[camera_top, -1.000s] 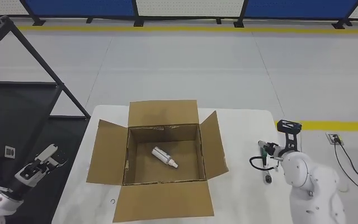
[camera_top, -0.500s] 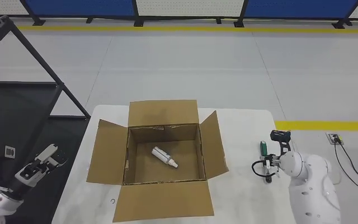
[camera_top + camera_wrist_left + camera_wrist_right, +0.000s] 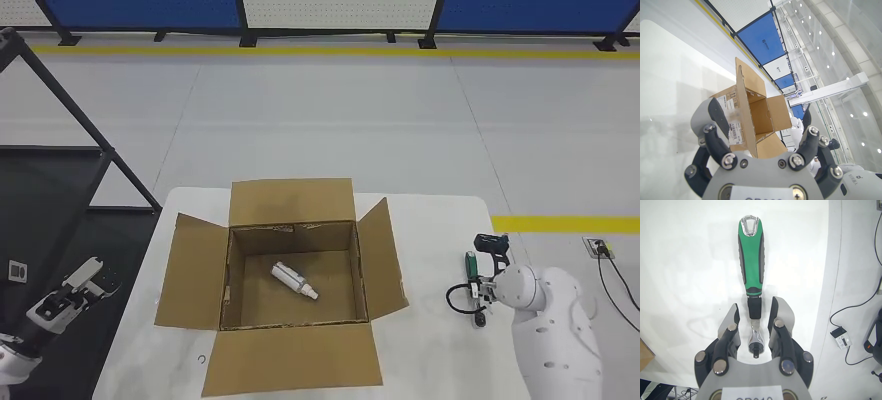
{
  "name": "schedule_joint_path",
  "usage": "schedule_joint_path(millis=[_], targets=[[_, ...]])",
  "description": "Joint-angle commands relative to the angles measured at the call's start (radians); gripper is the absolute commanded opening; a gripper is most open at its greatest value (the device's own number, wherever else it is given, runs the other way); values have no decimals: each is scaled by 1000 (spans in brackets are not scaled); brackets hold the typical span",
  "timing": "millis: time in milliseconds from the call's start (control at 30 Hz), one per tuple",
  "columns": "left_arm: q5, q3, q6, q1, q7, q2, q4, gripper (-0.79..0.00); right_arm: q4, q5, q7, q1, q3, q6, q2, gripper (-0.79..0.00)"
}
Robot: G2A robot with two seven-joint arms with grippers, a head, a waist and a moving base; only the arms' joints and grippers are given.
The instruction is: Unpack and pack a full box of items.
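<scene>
A ratchet wrench (image 3: pixel 751 256) with a green handle lies flat on the white table (image 3: pixel 430 220), to the right of the box. My right gripper (image 3: pixel 755 306) is open, its fingers either side of the wrench's black neck, not touching it. From the top view the wrench (image 3: pixel 469 264) and right gripper (image 3: pixel 482 298) sit near the table's right edge. The open cardboard box (image 3: pixel 290 188) holds a white bottle (image 3: pixel 296 280) lying on its floor. My left gripper (image 3: pixel 85 280) hangs off the table's left side, open and empty; in its own view the left gripper (image 3: pixel 760 108) faces the box (image 3: pixel 751 79).
The table's right edge (image 3: pixel 821 294) runs close beside the wrench. Below that edge, cables and a small black-and-white device (image 3: pixel 841 339) lie on the floor. A black metal frame (image 3: pixel 60 110) stands left of the table. The box's flaps spread out on all sides.
The right wrist has come down over the wrench. The wrench, the box, the bottle and the left arm have stayed put.
</scene>
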Motion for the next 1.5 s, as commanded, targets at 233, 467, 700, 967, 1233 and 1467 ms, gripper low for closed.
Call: schedule_joint_path(millis=[233, 467, 700, 967, 1233, 1467], targets=[[0, 0, 0, 0, 0, 0, 0, 0, 59, 11, -4, 33, -13, -3, 10, -523], [0, 0, 0, 0, 0, 0, 0, 0, 63, 16, -6, 36, -24, 5, 16, -785], [0, 0, 0, 0, 0, 0, 0, 0, -51, 50, -19, 20, -11, 28, 24, -785], [0, 0, 0, 0, 0, 0, 0, 0, -356, 139, -27, -10, -13, 97, 23, -785], [0, 0, 0, 0, 0, 0, 0, 0, -674, 256, -69, -24, -120, 118, 14, -785], [0, 0, 0, 0, 0, 0, 0, 0, -826, 307, -109, -32, -291, 99, 4, -785]])
